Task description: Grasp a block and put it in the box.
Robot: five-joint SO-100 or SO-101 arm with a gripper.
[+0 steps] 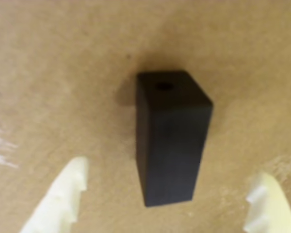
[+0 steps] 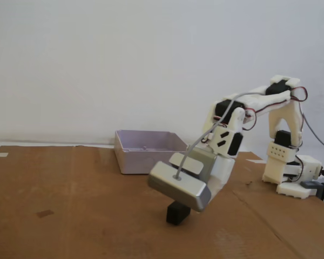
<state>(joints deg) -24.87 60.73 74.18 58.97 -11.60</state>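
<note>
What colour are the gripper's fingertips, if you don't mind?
Pale cream fingertips, best seen in the wrist view.

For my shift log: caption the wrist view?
Open gripper poised over the black block lying on its side on the cardboard.

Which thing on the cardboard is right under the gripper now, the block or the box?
The black block: it sits between the open gripper fingertips, while the lilac box stands farther back, apart from it.
</note>
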